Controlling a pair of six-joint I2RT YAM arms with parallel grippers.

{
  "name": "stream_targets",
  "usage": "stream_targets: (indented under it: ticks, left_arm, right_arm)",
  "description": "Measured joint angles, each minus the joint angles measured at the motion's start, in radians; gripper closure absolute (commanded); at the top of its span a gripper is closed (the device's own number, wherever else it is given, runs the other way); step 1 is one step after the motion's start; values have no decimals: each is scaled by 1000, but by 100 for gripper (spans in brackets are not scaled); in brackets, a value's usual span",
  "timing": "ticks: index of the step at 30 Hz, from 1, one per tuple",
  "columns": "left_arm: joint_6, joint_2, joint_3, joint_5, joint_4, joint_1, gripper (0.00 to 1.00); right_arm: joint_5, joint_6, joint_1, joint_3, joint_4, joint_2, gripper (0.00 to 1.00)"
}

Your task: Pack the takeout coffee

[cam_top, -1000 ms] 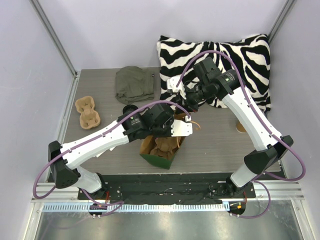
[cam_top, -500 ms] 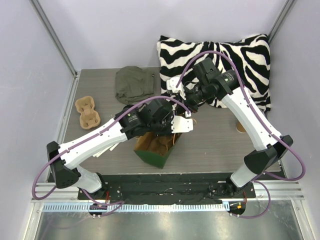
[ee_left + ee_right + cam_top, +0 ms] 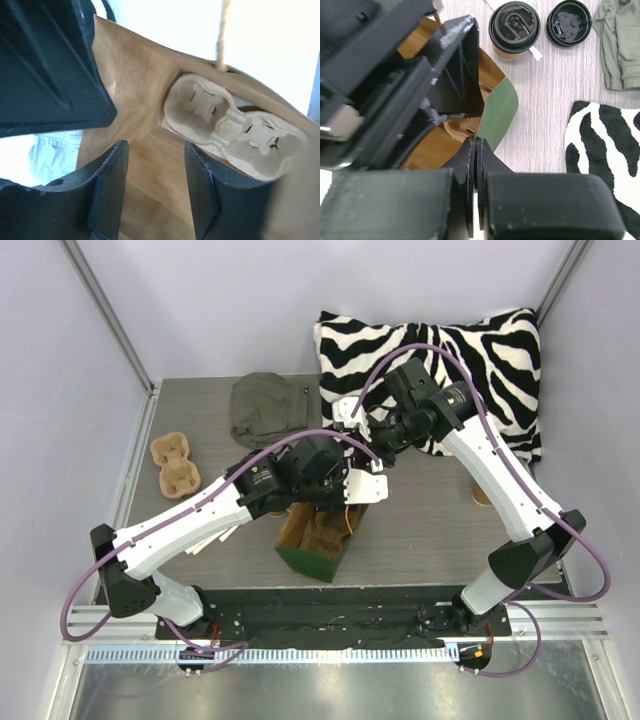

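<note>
The left gripper [image 3: 157, 150] has just opened, its jaws now apart and empty above the green bag [image 3: 312, 562], where the pulp tray [image 3: 235, 130] lies inside, so the bag looks ready for the cup. The right gripper [image 3: 475, 145] is pressed shut at the bag's rim. The takeout coffee [image 3: 514, 27], tan with a black lid, stands upright on the worktop [image 3: 430, 520] just left of the bag.
</note>
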Motion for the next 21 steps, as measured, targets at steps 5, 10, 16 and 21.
stream_targets:
  ticks: [5, 10, 16, 21]
  left_arm:
    - [-9, -38, -16, 9, 19, -8, 45]
    - [-21, -68, 23, 37, 13, -13, 45]
    - [-20, -76, 126, 86, -24, -24, 46]
    - [-23, -95, 162, 96, -48, -27, 45]
  right_arm:
    - [9, 5, 0, -39, 8, -12, 99]
    - [21, 33, 1, -48, 17, -14, 99]
    - [34, 77, 1, -63, 39, -18, 99]
    - [43, 102, -5, -73, 58, -18, 99]
